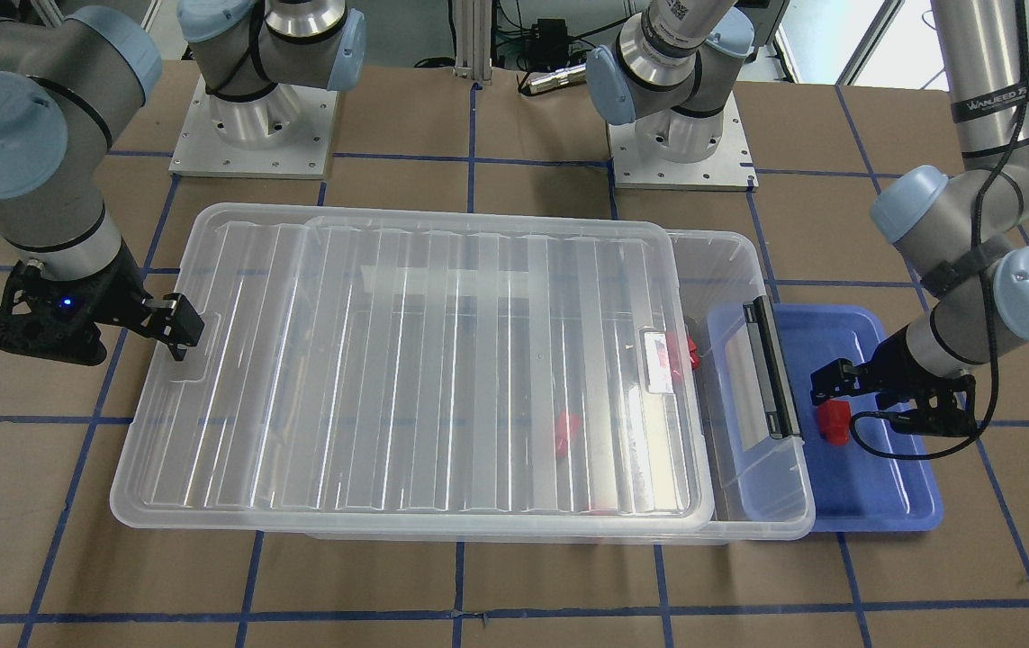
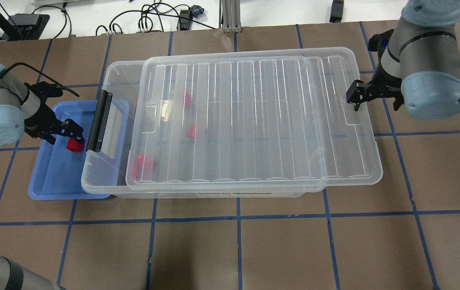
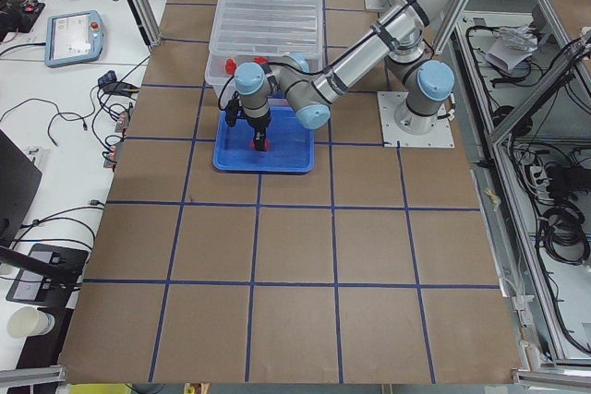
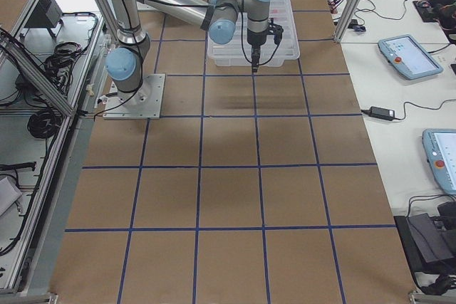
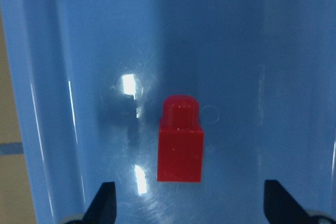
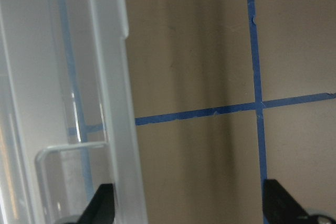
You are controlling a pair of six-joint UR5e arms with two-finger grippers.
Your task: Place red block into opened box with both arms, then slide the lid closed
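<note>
Squarely under left jaws: red block [image 5: 179, 145]

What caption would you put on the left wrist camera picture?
Open left end effector hovers over a red block in the blue tray.

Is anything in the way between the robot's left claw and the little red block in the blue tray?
No, nothing visible. The small red plastic block lies alone on the bare floor of the blue plastic tray, straight ahead of the left gripper, facing the gap between its open fingers.
</note>
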